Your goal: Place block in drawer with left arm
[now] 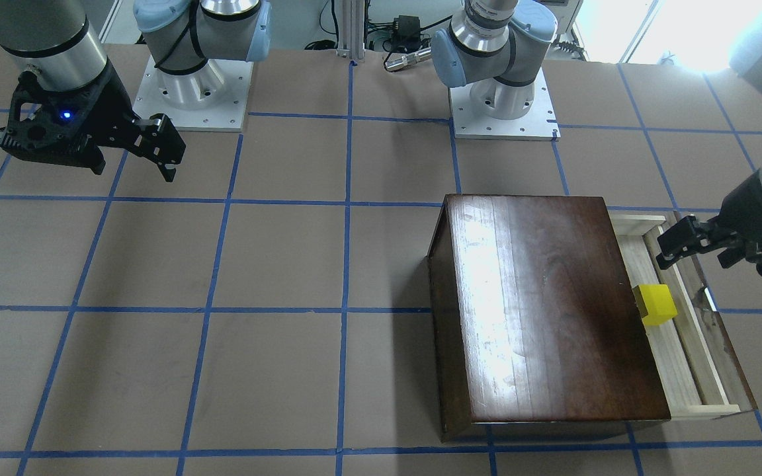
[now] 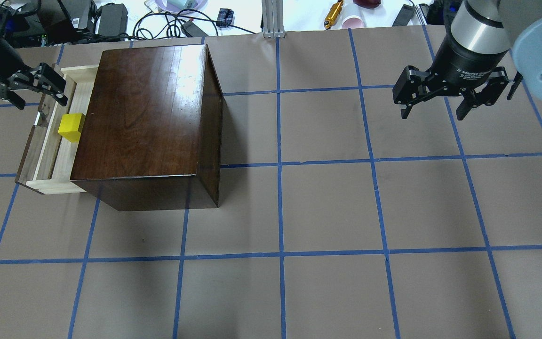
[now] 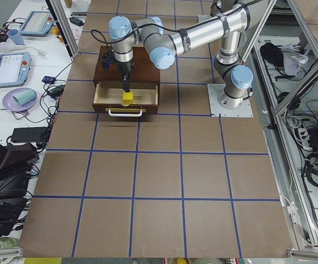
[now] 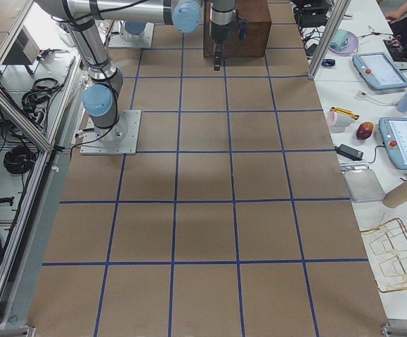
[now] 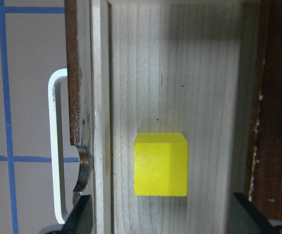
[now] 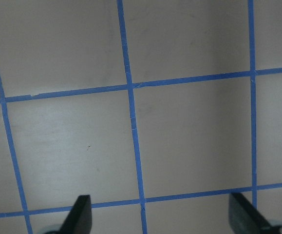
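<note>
Overhead view, left to right: the left gripper point(image 2: 41, 101) hangs over the pulled-out drawer point(image 2: 64, 157), jaws spread wide and holding nothing. The yellow block point(image 2: 72, 127) lies on the drawer floor, clear of its side walls. Dark wooden box point(image 2: 148, 113). Over the taped table point(image 2: 327, 212), the right gripper point(image 2: 433, 113) is open and empty.

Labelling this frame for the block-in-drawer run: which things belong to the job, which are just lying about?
Job: block, lying in the drawer; drawer, pulled out of the wooden box; left gripper, open above the drawer.
Lying about: right gripper, open over the table; cables, gold cylinder and pink cup beyond the table's far edge.
</note>
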Available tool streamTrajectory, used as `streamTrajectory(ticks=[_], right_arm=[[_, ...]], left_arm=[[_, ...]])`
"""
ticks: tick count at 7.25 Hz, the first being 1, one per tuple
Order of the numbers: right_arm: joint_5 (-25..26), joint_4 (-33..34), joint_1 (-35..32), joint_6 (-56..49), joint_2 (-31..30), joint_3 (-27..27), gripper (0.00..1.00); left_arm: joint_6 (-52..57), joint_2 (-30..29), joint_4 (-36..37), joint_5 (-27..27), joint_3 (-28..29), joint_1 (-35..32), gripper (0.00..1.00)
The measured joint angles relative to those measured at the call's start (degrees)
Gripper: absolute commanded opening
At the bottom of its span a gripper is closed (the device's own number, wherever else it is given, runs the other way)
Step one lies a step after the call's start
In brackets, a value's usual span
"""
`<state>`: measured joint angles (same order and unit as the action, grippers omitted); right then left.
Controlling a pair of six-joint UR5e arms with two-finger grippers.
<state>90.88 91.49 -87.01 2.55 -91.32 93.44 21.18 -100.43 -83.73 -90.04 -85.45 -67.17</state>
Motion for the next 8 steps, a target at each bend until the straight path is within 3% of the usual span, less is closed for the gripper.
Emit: streamTrajectory(ticks=[3,8], right_arm=[[0.00,0.00,0.00,0.00,0.00,0.02,1.00],[0.00,0.00,0.00,0.00,0.00,0.01,1.00]], left_arm=[[-0.02,7.46,-12.33,0.01,3.93,-0.26,1.00],[-0.80,10.47,-16.71,-0.28,5.32,-2.36,1.00]])
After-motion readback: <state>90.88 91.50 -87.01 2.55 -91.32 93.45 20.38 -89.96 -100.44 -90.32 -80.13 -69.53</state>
